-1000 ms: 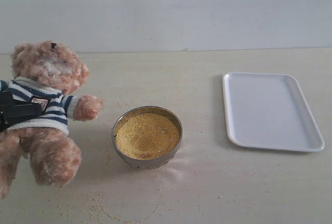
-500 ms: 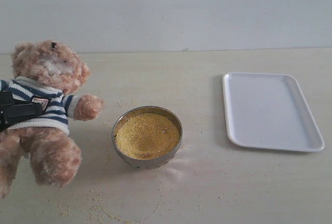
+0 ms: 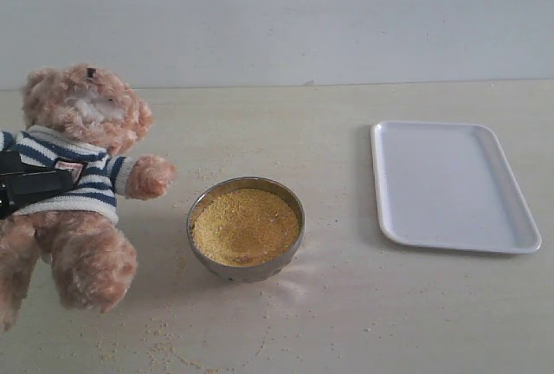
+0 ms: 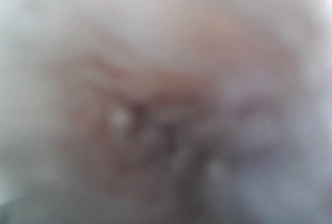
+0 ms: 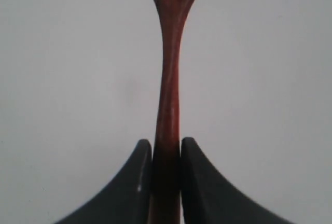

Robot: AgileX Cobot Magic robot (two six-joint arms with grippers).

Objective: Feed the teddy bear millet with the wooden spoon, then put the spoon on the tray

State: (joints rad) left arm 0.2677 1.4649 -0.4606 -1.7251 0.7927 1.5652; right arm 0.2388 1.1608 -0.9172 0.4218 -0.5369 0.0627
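left claw (image 3: 33,185) clamped, right claw (image 5: 166,150) pinched closed

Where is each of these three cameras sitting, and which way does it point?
Exterior: off the arms, looking slightly down across the table toward a wall, at the teddy bear, bowl of millet and tray; only the left gripper shows, on the bear's chest.
Left wrist: pressed against something fuzzy and light brown, likely the bear; too blurred to show the gripper.
Right wrist: looks along the right gripper, shut on the wooden spoon, against a plain pale background.
Shared: probably the bear, exterior and left wrist.
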